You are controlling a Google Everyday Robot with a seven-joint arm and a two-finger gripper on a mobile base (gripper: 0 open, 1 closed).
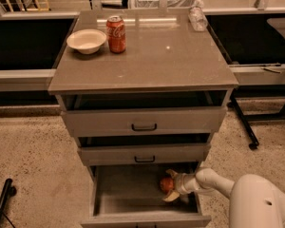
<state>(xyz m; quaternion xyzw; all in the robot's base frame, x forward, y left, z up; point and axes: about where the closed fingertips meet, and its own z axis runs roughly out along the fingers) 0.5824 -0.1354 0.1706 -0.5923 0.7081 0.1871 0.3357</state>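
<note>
My gripper is reaching into the open bottom drawer of a grey cabinet from the right. A small red-orange apple lies on the drawer floor at the right side. The gripper is open, with one fingertip above the apple and the other below it, so the apple sits between them. The white forearm runs off to the lower right into the robot's body.
On the cabinet top stand a white bowl, a red cola can and a clear plastic bottle. The top drawer and middle drawer are slightly ajar. A black stand leg is at the right.
</note>
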